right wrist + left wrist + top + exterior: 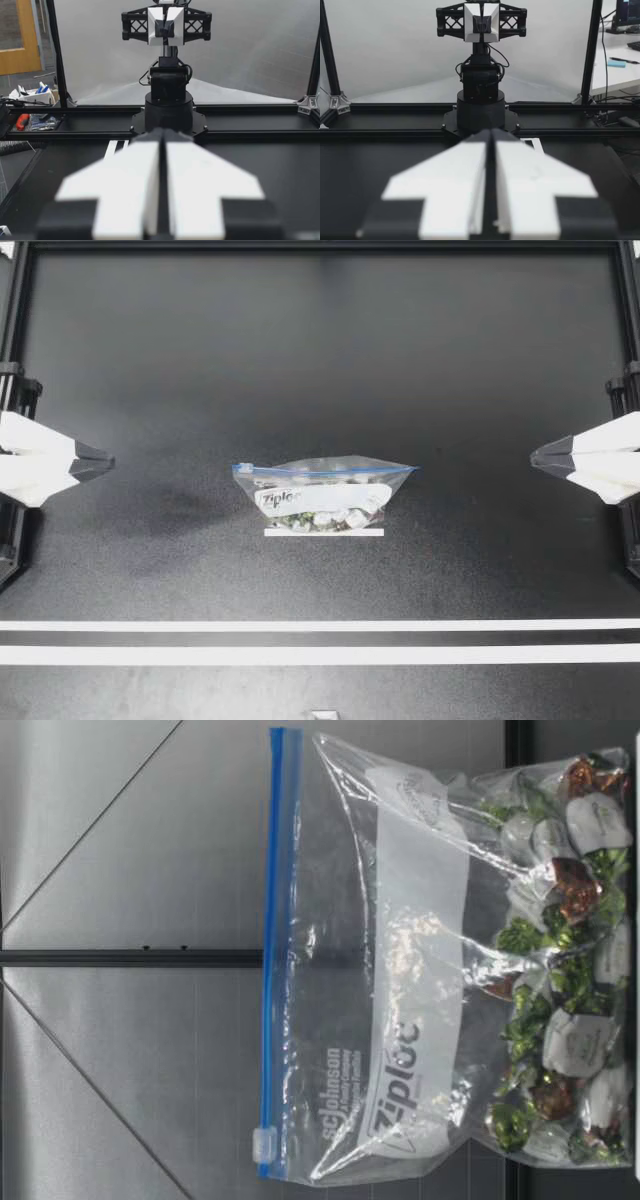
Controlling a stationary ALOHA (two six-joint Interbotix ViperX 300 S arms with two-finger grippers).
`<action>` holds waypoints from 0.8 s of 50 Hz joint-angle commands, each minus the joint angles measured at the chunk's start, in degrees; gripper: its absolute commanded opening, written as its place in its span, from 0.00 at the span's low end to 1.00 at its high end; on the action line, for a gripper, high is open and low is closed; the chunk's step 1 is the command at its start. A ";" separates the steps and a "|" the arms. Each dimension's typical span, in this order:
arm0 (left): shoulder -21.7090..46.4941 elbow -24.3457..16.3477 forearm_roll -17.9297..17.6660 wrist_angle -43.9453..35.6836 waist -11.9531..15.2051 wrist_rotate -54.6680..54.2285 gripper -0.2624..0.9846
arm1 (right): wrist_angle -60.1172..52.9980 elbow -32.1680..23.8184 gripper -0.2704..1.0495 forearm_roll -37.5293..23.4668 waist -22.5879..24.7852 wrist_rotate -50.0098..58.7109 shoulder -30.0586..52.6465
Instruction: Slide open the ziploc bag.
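Black tabletop (pixel 150 570), two white tape lines (pixel 320 654) across its near side, black frame rails (pixel 320 245) around it.

My left hand (pixel 110 462) and right hand (pixel 533 457) are white, black-tipped; the clear bag (pixel 322 497) has a blue zip strip (pixel 330 471).

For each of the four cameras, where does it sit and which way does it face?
Top: above the table, looking straight down at the bag; left gripper and right gripper show at the sides, both shut.
Low: at table height, facing the upright bag close up; no arm shows.
Left wrist: on my left arm, looking along its own gripper toward the right arm opposite.
Right wrist: the mirror of that, facing the left arm.
Shared: top and low both show the bag's slider; neither wrist view shows the bag.
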 commanded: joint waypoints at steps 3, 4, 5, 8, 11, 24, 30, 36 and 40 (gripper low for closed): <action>1.05 -1.23 -0.97 -0.18 0.26 -0.70 0.08 | -0.18 0.00 0.08 0.00 -0.35 0.00 0.18; 1.14 -1.23 -1.05 -0.18 0.26 -0.70 0.08 | -0.26 0.09 0.08 -0.09 -0.35 0.00 0.18; 1.32 -1.32 -1.14 -0.18 0.18 -0.62 0.07 | -0.35 0.09 0.08 -0.09 -0.35 0.00 0.09; 1.67 -1.32 -1.14 -0.18 0.26 -0.70 0.07 | -0.88 0.26 0.08 -0.09 -0.35 0.00 0.26; 2.02 -0.70 -1.14 -0.18 0.26 -0.70 0.07 | -1.93 0.26 0.08 -0.09 -0.35 0.00 0.70; 8.61 3.25 -1.23 -1.14 1.14 -0.09 0.07 | -14.24 -0.44 0.08 -0.09 -1.05 -0.35 6.06; 13.89 5.54 -2.37 -4.57 4.31 0.00 0.07 | -18.11 -1.93 0.08 -0.09 -2.99 -0.26 10.28; 20.04 8.88 -4.31 -15.38 6.77 0.18 0.08 | -18.28 -4.83 0.08 -0.09 -4.92 -0.35 15.29; 23.73 9.84 -4.83 -20.48 6.77 0.26 0.09 | -18.28 -6.59 0.08 -0.09 -5.62 -0.35 18.63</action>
